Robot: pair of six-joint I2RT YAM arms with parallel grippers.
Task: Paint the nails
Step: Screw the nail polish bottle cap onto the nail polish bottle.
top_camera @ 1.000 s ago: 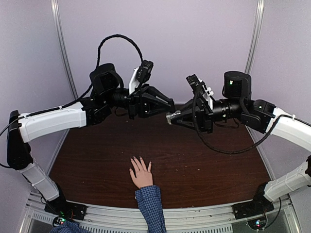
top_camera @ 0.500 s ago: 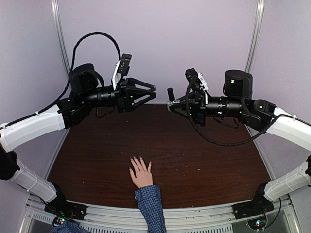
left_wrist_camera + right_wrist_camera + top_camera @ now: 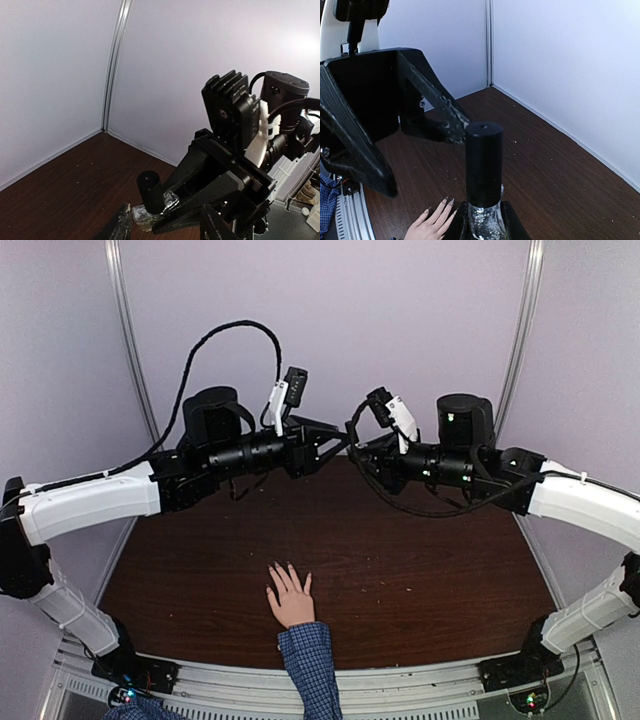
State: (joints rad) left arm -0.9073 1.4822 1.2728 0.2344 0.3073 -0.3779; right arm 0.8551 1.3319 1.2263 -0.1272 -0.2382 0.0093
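A light-skinned hand (image 3: 291, 600) with a blue checked cuff lies flat at the table's near edge, fingers spread. Its nails (image 3: 445, 201) look pale grey and pointed in the right wrist view. My right gripper (image 3: 356, 452) is shut on a glittery polish bottle (image 3: 485, 222) with a tall black cap (image 3: 484, 162) and holds it high above the table's far middle. My left gripper (image 3: 333, 443) is open and meets it there. Its fingers (image 3: 436, 107) stand on either side of the cap (image 3: 150, 189), and I cannot tell if they touch it.
The dark wooden table (image 3: 420, 570) is walled by pale purple panels at the back and sides. Both arms arch over the far half. A metal rail (image 3: 400, 685) runs along the near edge.
The left gripper pulled back to the left, then swung in to the right gripper. The right gripper moved toward the back with the bottle. The hand has not moved.
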